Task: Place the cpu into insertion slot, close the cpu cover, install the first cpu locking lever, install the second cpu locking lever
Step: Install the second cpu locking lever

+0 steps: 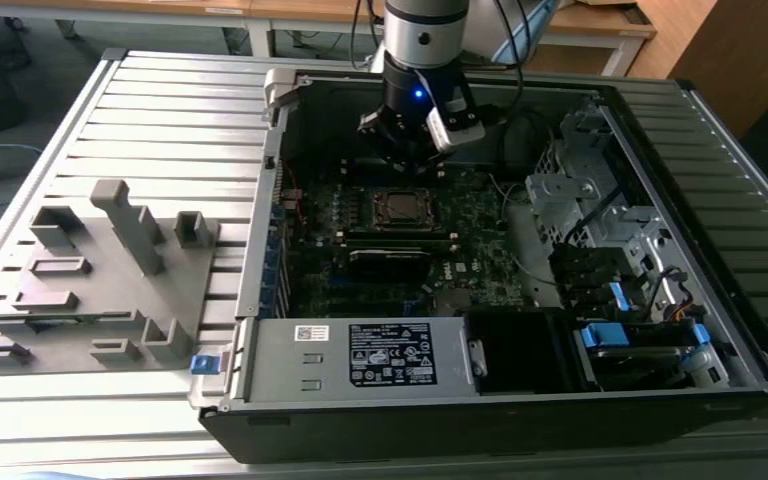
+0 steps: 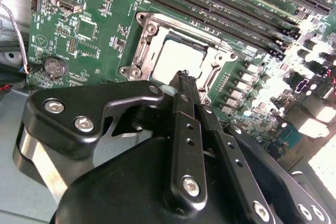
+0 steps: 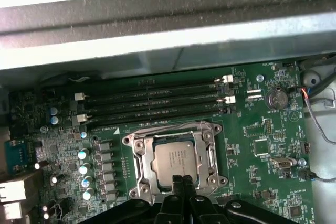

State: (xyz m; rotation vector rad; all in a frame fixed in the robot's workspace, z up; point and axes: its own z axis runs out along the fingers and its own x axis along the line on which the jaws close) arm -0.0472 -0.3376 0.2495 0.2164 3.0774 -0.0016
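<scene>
Cpu (image 3: 176,160) sits low in the middle of the first wrist view, lying flat and square inside the insertion slot (image 3: 137,150), with the cpu cover (image 3: 210,153) seemingly folded down around it as a shiny frame that leaves the pale top showing through its cut-out. In the second wrist view the same chip (image 2: 176,61) lies at frame centre, glaring almost white, with the long black memory slots (image 2: 220,9) running down toward the right. It looks small, thin, stiff and light, with a dull silver-grey lid carrying faint print; I judge the smooth top slippery and the contact side fragile, so its outer edges would be the safe place to hold, never pressing it crooked. The gripper (image 3: 182,182) stands just over the near edge of the socket, its black fingers (image 2: 185,129) drawn together and pinching nothing. In the exterior view the gripper (image 1: 411,165) hangs above the socket (image 1: 402,207) inside the open computer case (image 1: 704,130), at upper centre.
</scene>
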